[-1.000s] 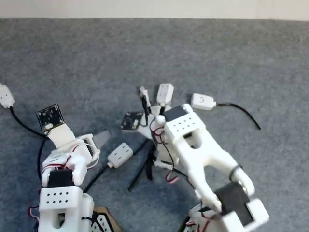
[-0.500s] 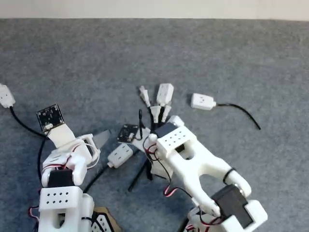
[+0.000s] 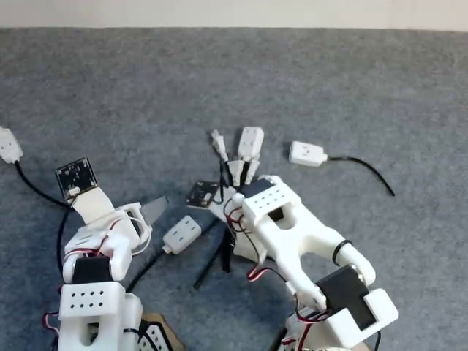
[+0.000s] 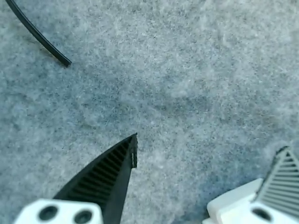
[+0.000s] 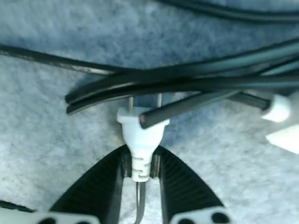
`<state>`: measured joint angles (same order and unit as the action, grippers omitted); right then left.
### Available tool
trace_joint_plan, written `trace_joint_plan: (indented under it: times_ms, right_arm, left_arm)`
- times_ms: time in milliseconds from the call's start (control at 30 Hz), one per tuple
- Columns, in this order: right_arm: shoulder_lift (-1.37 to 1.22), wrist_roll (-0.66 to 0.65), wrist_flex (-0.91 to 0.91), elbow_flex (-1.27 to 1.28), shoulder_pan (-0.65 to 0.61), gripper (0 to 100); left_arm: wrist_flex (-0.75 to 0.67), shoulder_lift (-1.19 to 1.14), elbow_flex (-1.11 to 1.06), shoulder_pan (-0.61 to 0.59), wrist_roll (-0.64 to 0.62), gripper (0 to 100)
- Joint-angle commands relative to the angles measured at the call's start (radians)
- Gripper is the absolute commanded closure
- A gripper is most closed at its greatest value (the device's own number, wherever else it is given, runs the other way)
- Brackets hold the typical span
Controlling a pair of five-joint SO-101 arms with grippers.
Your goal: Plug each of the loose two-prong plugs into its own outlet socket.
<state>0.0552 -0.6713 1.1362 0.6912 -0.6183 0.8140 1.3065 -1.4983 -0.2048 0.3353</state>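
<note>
In the left wrist view, my left claw (image 4: 210, 142) is released: its two fingers stand wide apart over the grey carpet (image 4: 196, 65). One black cord (image 4: 38, 35) lies on the carpet farther away.

In the right wrist view, my right claw (image 5: 140, 157) is clenched on a white plug (image 5: 140, 133) and grips it at the ribbed neck, where its wire comes out. The two prongs point away from the claw and pass below a bundle of black cables (image 5: 196, 81) that crosses over them. Where the prongs end I cannot tell.

In the high view, I count four white sockets on the carpet. The far-left socket (image 3: 7, 145) is at the left edge and the near socket (image 3: 182, 233) lies between the two arms. The centre socket (image 3: 250, 142) is farther away, and the right socket (image 3: 307, 153) lies to the right of it. A loose plug (image 3: 217, 141) lies just left of the centre socket, apart from it. The head of the right arm (image 3: 292, 234) is just on the near side of the centre socket. The left arm (image 3: 95, 248) is at the near left.
</note>
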Motion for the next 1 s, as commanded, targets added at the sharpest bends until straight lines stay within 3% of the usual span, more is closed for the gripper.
trace_joint_plan:
  times_ms: [0,367,633,867,967]
  right_arm:
    - [0.062,-0.006,0.001,-0.074,0.012,99.5]
    - [0.154,-0.011,0.15,-0.168,0.013,99.4]
    - [0.113,-0.012,0.061,-0.039,0.019,98.7]
    - [0.077,-0.012,-0.036,-0.007,0.021,77.5]
    - [0.082,-0.014,-0.035,-0.007,0.024,77.2]
  left_arm:
    - [-0.017,0.002,0.002,-0.002,-0.003,58]
    - [-0.015,0.002,0.002,-0.001,-0.003,58]
    - [-0.015,0.002,0.002,-0.001,-0.003,58]
    - [-0.014,0.002,0.002,-0.001,-0.003,58]
    - [-0.014,0.002,0.002,-0.001,-0.003,58]
